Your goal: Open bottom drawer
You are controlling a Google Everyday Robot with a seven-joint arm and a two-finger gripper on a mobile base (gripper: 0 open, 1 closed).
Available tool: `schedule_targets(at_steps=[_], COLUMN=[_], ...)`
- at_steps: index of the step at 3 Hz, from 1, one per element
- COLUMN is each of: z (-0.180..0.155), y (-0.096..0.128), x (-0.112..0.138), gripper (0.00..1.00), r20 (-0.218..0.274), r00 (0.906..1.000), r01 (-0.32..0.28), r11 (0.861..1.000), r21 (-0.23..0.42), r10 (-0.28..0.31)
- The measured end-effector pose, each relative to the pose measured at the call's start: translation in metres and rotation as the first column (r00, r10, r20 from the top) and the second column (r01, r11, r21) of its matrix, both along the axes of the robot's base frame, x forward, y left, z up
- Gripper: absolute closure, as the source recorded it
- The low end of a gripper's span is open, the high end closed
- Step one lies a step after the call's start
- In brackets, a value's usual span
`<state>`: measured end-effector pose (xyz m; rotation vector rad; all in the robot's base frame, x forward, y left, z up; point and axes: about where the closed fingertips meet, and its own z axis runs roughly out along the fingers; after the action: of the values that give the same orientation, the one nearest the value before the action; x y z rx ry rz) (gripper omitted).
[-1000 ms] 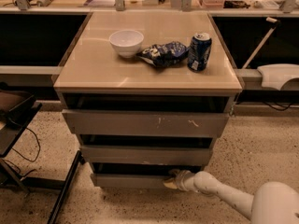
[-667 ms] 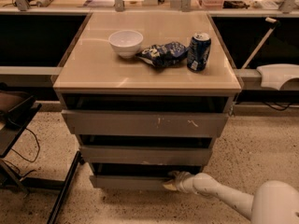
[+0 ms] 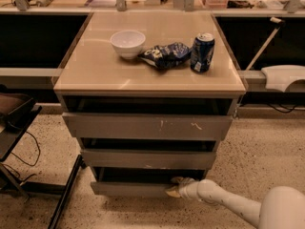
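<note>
at the top edge of the flat grey bottom drawer (image 3: 128, 189), pale tool (image 3: 174, 186), grip unclear

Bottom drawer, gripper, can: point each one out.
Bottom drawer (image 3: 129, 190): camera view, middle of its front panel.
Gripper (image 3: 174, 186): camera view, its tip, at the drawer front's right end.
Can (image 3: 202, 54): camera view, middle of its side.

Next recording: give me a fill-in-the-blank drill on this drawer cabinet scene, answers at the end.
The gripper is at the front of the bottom drawer, toward its ____ end in the picture.
On the cabinet top, the chip bag lies between the white bowl and the blue ____.
White scratch marks show on the ____ drawer front.
Missing words: right; can; top.
</note>
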<state>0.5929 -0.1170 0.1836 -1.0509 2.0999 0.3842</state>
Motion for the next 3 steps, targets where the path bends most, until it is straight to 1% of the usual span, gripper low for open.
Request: schedule_targets(at_steps=[1, 2, 3], z=[0.002, 0.0, 0.001], y=[-0.001, -0.005, -0.007], x=[-0.001, -0.014, -0.017], gripper=[1.0, 1.0, 1.0], r20=[0.0, -0.001, -0.002], r00=[1.0, 0.9999, 0.9998], r01=[0.0, 0.015, 0.017], r11=[1.0, 1.0, 1.0], r21=[0.0, -0.001, -0.001], r10=[0.0, -0.015, -0.017])
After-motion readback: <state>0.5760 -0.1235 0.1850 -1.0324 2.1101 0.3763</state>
